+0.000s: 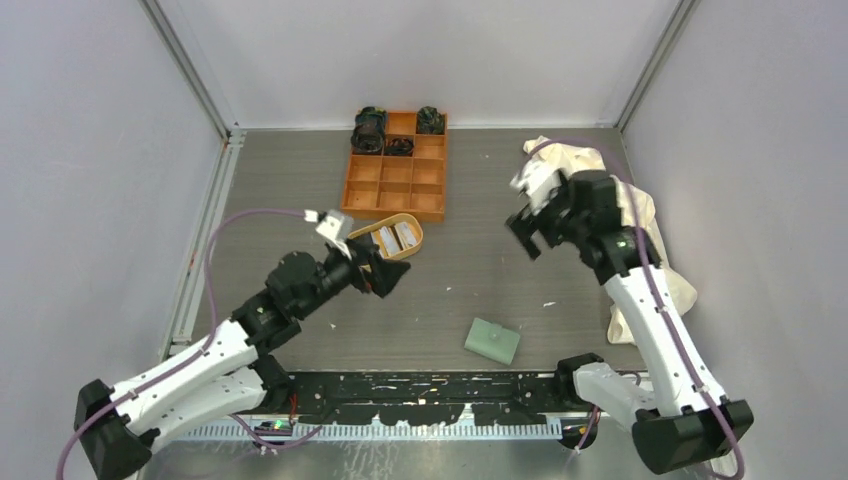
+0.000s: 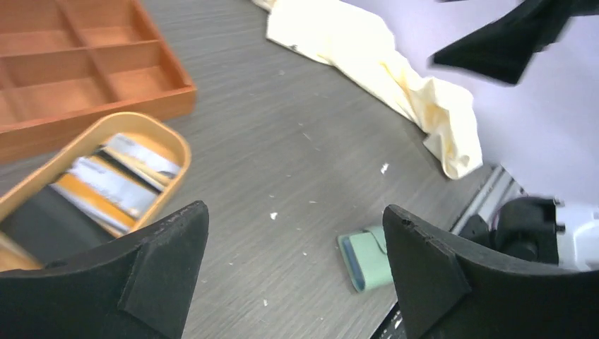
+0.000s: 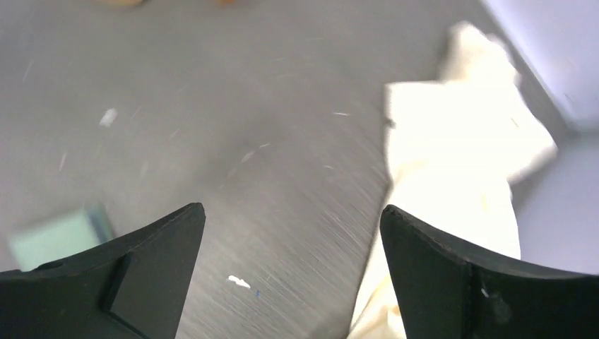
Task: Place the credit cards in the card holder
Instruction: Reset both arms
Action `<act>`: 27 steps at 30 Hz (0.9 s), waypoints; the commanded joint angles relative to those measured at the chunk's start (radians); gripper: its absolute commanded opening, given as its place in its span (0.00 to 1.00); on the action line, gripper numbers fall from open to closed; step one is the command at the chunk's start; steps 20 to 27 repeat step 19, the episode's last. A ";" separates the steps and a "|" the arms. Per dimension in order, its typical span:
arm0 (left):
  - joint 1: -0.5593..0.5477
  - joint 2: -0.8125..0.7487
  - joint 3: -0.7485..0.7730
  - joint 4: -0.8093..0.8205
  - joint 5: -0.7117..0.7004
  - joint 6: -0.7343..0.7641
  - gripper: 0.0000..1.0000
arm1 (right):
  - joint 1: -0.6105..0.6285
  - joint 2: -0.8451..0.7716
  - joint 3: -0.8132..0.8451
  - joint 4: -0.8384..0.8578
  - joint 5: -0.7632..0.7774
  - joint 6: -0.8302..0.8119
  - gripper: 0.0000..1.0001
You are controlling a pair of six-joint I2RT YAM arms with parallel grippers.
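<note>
Both arms stood with jaws wide apart and empty. The left end effector (image 1: 383, 272) hovered just beside the oval wooden tray (image 2: 182, 147) at centre frame, and the right end effector (image 1: 527, 236) hung over bare desk (image 1: 470, 275) right of centre. The credit cards (image 2: 106, 185) lay in that tray. The card holder (image 1: 492, 340) lay folded shut at lower centre, well apart from them. No card looked taken yet, so the work seemed at its start. The next move likely called for pinching one thin card by its edge and for opening the holder.

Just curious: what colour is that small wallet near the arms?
The card holder is pale green; top view.
</note>
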 commanded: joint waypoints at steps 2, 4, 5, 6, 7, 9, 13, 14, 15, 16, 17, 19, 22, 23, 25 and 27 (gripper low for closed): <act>0.263 0.065 0.230 -0.269 0.282 -0.114 0.93 | -0.210 -0.037 0.193 0.109 0.013 0.542 0.99; 0.314 0.118 0.326 -0.371 0.304 -0.103 0.94 | -0.213 -0.081 0.225 0.109 -0.025 0.557 1.00; 0.325 0.140 0.365 -0.416 0.291 -0.097 0.94 | -0.212 -0.085 0.251 0.107 -0.035 0.584 0.99; 0.329 0.156 0.404 -0.458 0.268 -0.088 0.95 | -0.212 -0.078 0.301 0.082 -0.045 0.624 0.99; 0.328 0.162 0.433 -0.487 0.249 -0.080 0.95 | -0.214 -0.075 0.326 0.085 -0.031 0.690 1.00; 0.329 0.154 0.463 -0.514 0.224 -0.061 0.96 | -0.213 -0.070 0.363 0.119 0.072 0.843 1.00; 0.330 0.114 0.497 -0.539 0.221 -0.018 0.97 | -0.212 -0.068 0.411 0.113 0.137 0.909 1.00; 0.330 0.109 0.512 -0.553 0.230 -0.004 0.97 | -0.214 -0.066 0.416 0.108 0.136 0.909 0.99; 0.331 0.102 0.525 -0.570 0.239 0.008 0.97 | -0.215 -0.062 0.422 0.106 0.135 0.909 1.00; 0.331 0.095 0.535 -0.582 0.249 0.023 0.97 | -0.215 -0.058 0.425 0.104 0.126 0.904 0.99; 0.331 0.085 0.537 -0.587 0.254 0.034 0.98 | -0.216 -0.056 0.425 0.103 0.120 0.906 0.99; 0.330 0.058 0.521 -0.582 0.244 0.042 1.00 | -0.221 -0.054 0.424 0.100 0.102 0.919 0.99; 0.330 0.058 0.521 -0.582 0.244 0.042 1.00 | -0.221 -0.054 0.424 0.100 0.102 0.919 0.99; 0.330 0.058 0.521 -0.582 0.244 0.042 1.00 | -0.221 -0.054 0.424 0.100 0.102 0.919 0.99; 0.330 0.058 0.521 -0.582 0.244 0.042 1.00 | -0.221 -0.054 0.424 0.100 0.102 0.919 0.99; 0.330 0.058 0.521 -0.582 0.244 0.042 1.00 | -0.221 -0.054 0.424 0.100 0.102 0.919 0.99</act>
